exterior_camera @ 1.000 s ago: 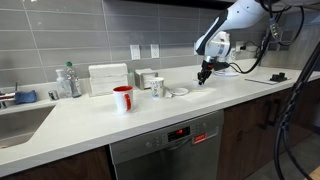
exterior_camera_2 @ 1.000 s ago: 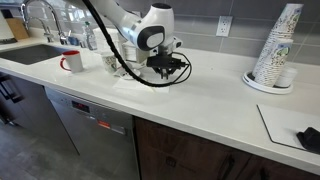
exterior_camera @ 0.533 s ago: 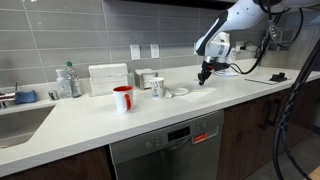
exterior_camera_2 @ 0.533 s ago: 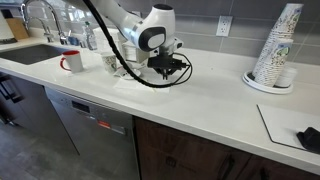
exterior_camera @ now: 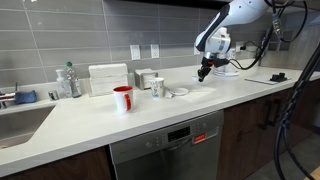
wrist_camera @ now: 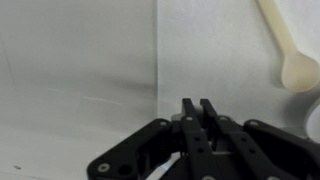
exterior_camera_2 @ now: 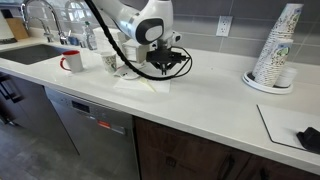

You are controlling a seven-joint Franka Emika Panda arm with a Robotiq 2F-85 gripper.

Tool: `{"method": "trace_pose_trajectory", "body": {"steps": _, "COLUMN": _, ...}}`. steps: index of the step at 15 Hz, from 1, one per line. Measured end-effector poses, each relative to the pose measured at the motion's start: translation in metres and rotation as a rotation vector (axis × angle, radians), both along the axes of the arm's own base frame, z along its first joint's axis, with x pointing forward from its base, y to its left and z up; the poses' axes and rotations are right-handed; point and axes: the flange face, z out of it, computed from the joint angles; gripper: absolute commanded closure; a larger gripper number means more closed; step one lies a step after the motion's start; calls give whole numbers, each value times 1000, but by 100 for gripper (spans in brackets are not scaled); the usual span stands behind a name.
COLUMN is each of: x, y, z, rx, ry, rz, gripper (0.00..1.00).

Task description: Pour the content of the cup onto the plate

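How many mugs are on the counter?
1. The red mug stands toward the sink; the white cup stands beside the plate. Others may be hidden.

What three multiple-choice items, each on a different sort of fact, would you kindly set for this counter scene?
1. Where is the plate? A on a shelf; B on the counter beside the white cup; C on the floor.
2. What colour is the mug? A red; B blue; C green.
3. How is the gripper? A gripping the cup; B wide open; C shut, holding no cup.
Answers: B, an exterior view shows it next to the cup; A, red in both exterior views; C, the wrist view shows its fingers together.
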Motion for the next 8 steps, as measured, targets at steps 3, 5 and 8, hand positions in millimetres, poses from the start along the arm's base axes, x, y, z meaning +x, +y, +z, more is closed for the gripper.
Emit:
{"method": "trace_pose_trajectory", "body": {"steps": 3, "x": -15, "y": 26, "z": 21, "rx": -22, "ry": 46, "rz": 116, "gripper": 92}}
{"method": "trace_pose_trajectory", "body": {"steps": 5, "x": -28, "y": 49, "z": 31, "rx": -37, "ry": 95, "rz": 207, "gripper": 92}}
{"method": "trace_pose_trajectory", "body": {"steps": 8, "x": -46, "y": 87, "z": 47, "rx": -88, "ry": 149, "rz": 340, "gripper": 92}}
